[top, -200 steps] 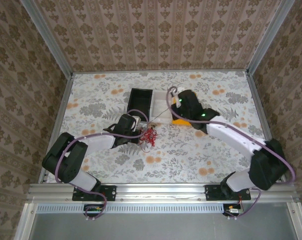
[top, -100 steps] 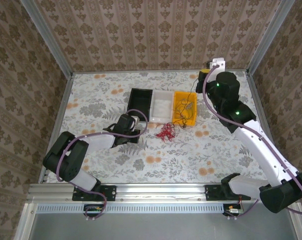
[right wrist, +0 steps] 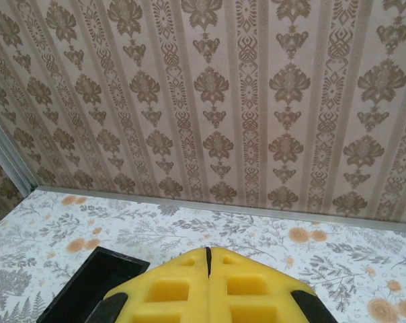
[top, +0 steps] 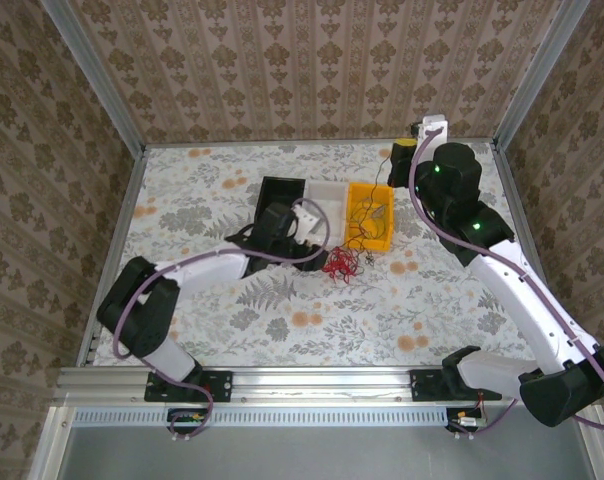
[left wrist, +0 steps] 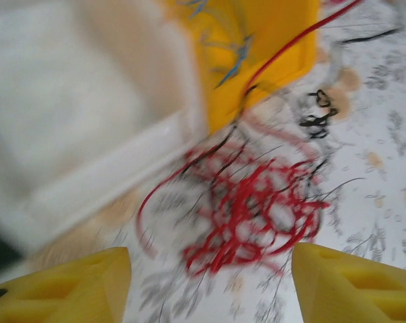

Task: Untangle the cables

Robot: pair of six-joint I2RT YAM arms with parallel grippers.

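Note:
The cables (top: 338, 263) lie as a red and black tangle on the table, just in front of the white bin (top: 327, 190) and the yellow bin (top: 354, 215). In the left wrist view the tangle (left wrist: 257, 208) sits blurred ahead of my left gripper (left wrist: 211, 272). That gripper (top: 307, 222) is open with nothing between its yellow fingers (left wrist: 354, 282). My right gripper (top: 406, 152) is raised near the back wall with its pads (right wrist: 183, 289) pressed shut. In the top view a thin black cable (top: 385, 190) hangs from it into the yellow bin.
A black bin (top: 278, 196) stands left of the white one; the three form a row at mid-table. More thin wires lie in the yellow bin (left wrist: 294, 47). The patterned back wall (right wrist: 210, 101) is close in front of the right gripper.
My left gripper has opened and swung right toward the bins. The right arm rose from above the bins toward the back wall, drawing a black cable out; the tangle slid right.

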